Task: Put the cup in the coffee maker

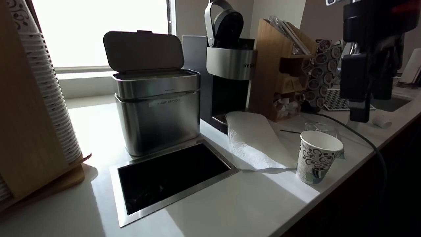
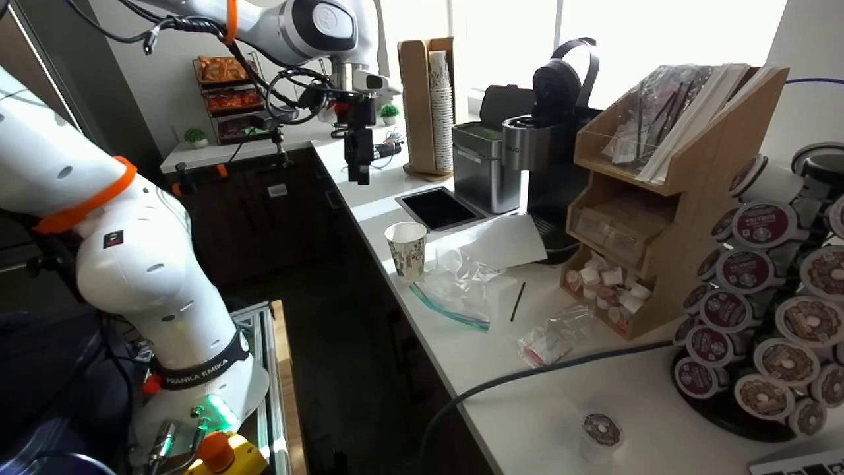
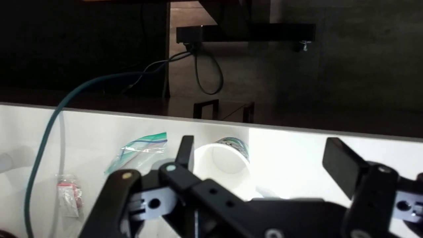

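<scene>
Step in hand: heading for the coffee pod, by the look of it; pick not made, placing not begun. Paper cup stands upright on the counter, near its front edge, mouth up. Fingers spread wide, gripping nothing, higher than the cup in both exterior views. In an exterior view the coffee maker is at 2 o'clock from the cup, the fingers at 11, a paper towel at 3 and a zip bag at 4, right beside the cup (touching or not, can't tell). Wrist view: cup sits at 9 o'clock of the midpoint between the fingers, just beside the fingertip on that side; the fingertip at 3 is well apart. Next move probably calls for a shift toward 9 in that view past the paper cup, still high and open, toward the coffee pod standing on the counter. Light squeeze on the pod. After that I'd expect a level lift past the paper towel, then a set-down in the coffee maker's open top.
</scene>
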Controlling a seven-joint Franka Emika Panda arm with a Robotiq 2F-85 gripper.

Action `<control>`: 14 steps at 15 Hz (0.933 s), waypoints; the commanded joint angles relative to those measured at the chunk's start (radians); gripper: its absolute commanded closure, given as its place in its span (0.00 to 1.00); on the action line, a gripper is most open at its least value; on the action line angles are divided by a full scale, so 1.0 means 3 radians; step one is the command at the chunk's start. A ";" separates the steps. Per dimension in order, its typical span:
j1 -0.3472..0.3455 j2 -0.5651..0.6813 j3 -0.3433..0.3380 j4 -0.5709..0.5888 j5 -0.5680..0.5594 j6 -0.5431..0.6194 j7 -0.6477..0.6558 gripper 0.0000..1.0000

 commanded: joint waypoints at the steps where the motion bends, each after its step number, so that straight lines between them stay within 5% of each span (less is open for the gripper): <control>1: -0.0023 -0.0004 0.0053 -0.0095 -0.0333 0.0184 0.0296 0.00; 6: -0.0026 -0.0037 -0.0020 -0.0288 -0.0617 0.0898 0.0384 0.00; 7: -0.0002 0.0025 -0.0017 -0.0131 -0.0531 0.0635 0.0323 0.00; 14: -0.0019 0.0024 -0.0034 -0.0193 -0.0563 0.0795 0.0322 0.00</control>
